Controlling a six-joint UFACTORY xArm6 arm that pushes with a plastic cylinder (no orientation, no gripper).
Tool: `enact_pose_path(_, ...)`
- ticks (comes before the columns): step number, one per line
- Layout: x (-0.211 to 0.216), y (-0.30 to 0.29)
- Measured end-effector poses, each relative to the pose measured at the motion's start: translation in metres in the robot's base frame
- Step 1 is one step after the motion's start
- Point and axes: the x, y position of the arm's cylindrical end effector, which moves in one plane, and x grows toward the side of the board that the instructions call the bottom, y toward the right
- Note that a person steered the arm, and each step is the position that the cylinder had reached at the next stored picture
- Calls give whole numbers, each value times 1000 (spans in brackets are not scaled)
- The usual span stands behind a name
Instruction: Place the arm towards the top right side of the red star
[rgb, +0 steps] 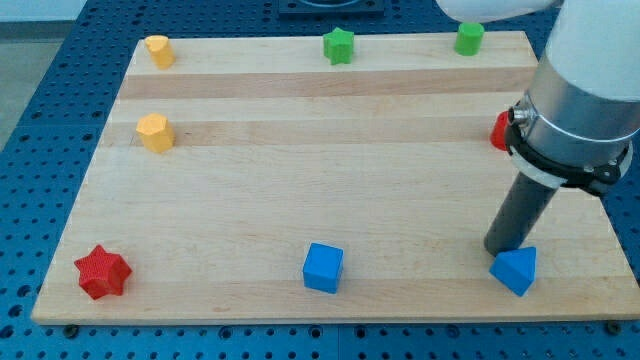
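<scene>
The red star (102, 272) lies at the board's bottom left corner. My tip (499, 249) rests on the board at the bottom right, just up and left of a blue block (514, 269) and touching or nearly touching it. The tip is far to the right of the red star, across nearly the whole board. A blue cube (323, 267) lies between them along the bottom edge.
Two yellow blocks sit at the left, one at the top corner (158, 50), one below it (154, 132). A green star (339, 45) and a green block (469, 39) lie along the top edge. A red block (501, 131) at the right edge is partly hidden by the arm.
</scene>
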Motion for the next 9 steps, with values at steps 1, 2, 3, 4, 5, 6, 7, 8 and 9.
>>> enact_pose_path(1, -22, -11)
enact_pose_path(2, -45, -66)
enact_pose_path(3, -45, -151)
enact_pose_path(4, -45, -213)
enact_pose_path(5, -45, -213)
enact_pose_path(6, -45, -214)
enact_pose_path(7, -51, -255)
enact_pose_path(8, -52, -318)
enact_pose_path(9, -40, -344)
